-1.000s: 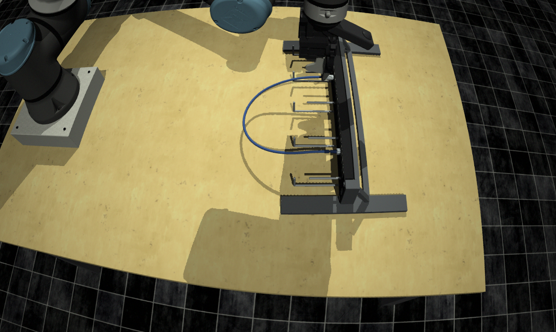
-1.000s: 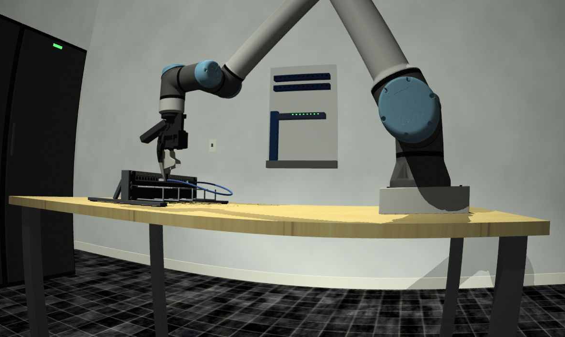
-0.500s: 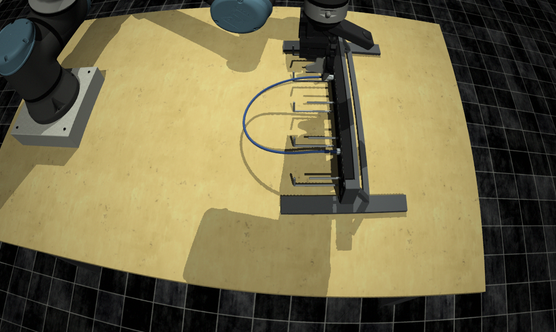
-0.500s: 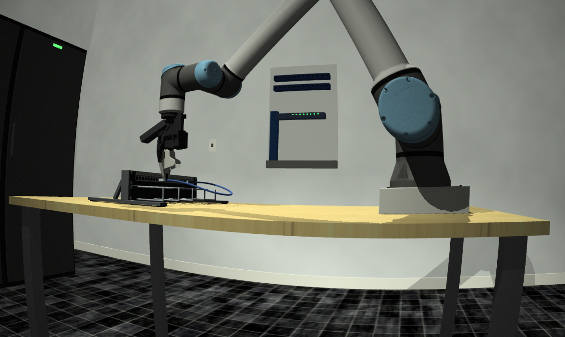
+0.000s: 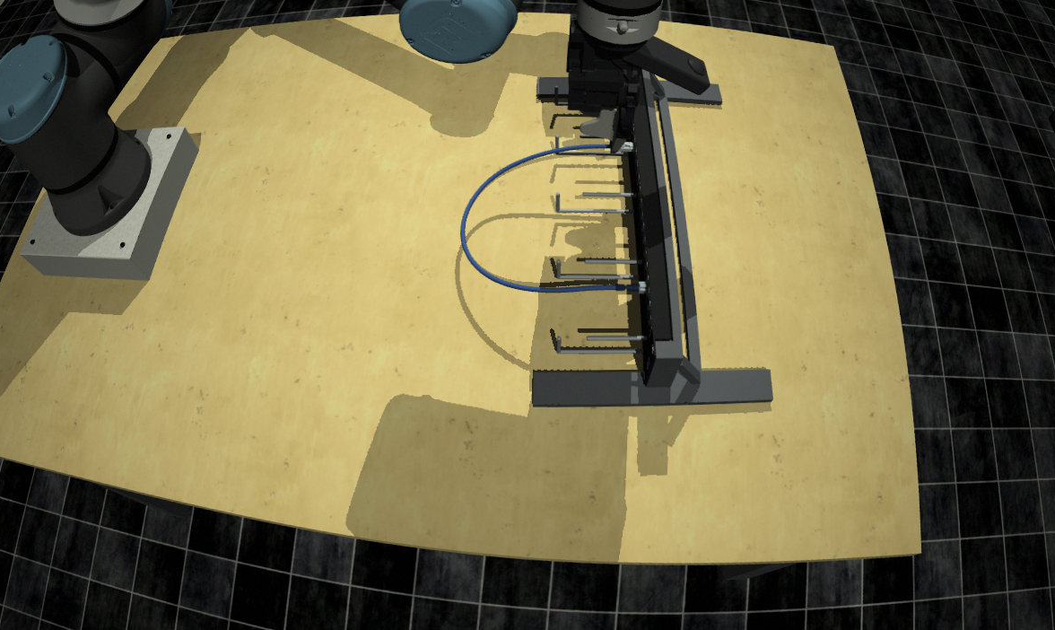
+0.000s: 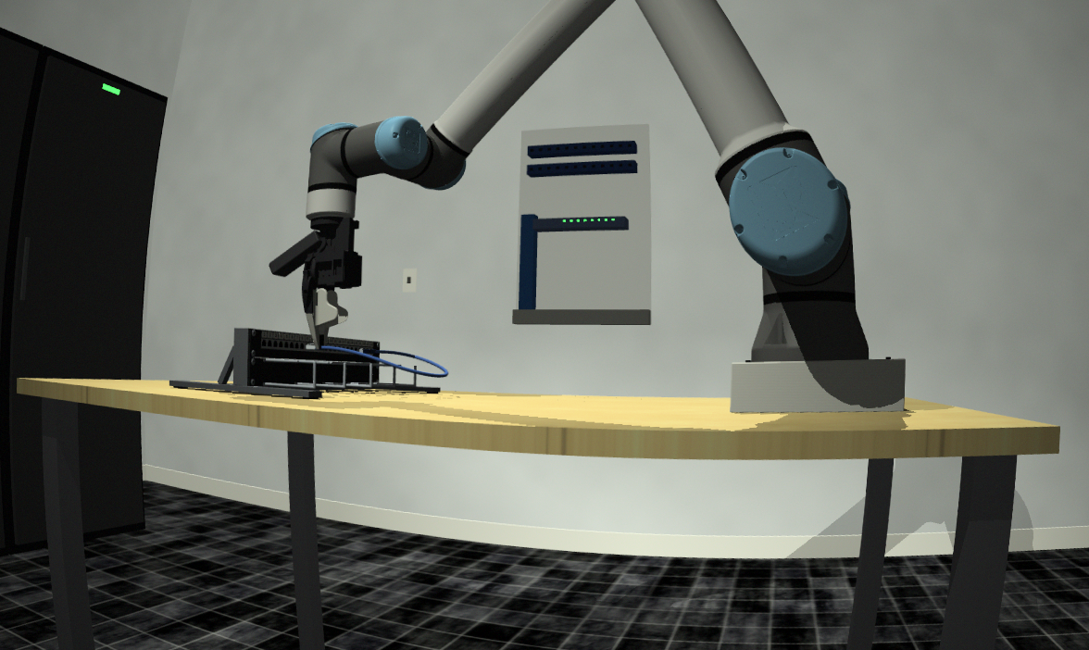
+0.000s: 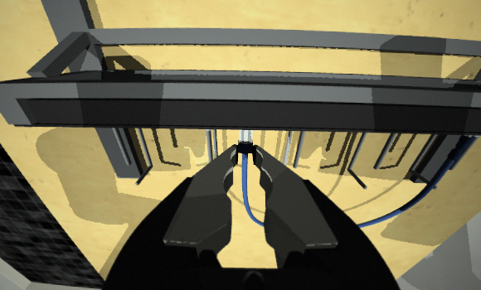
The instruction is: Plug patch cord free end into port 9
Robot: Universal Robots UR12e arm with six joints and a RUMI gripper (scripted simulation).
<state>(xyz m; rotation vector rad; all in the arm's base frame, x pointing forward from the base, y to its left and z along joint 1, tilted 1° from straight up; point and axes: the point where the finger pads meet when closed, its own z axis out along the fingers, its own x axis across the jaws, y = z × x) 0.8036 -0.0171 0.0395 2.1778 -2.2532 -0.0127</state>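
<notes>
My gripper point(image 7: 245, 146) point(image 5: 619, 142) point(image 6: 319, 341) is shut on the free plug point(image 7: 242, 138) point(image 5: 623, 146) of the blue patch cord point(image 5: 468, 211) point(image 7: 248, 195) point(image 6: 419, 363). The plug's clear tip sits right at the front face of the dark rack point(image 5: 660, 234) point(image 7: 240, 112) point(image 6: 281, 363), near its far end in the top view. How far the plug is inside a port is hidden by the rack's top edge. The cord arcs away over the table and back to its other plug point(image 5: 638, 287), seated in the rack nearer the front; in the wrist view this end point(image 7: 459, 149) is at the right.
The rack stands upright on two flat foot bars point(image 5: 649, 388) point(image 5: 695, 93), with several thin L-shaped cable hooks point(image 5: 594, 196) sticking out in front of the ports. The robot's base block point(image 5: 124, 204) point(image 6: 815, 383) sits at the table's other end.
</notes>
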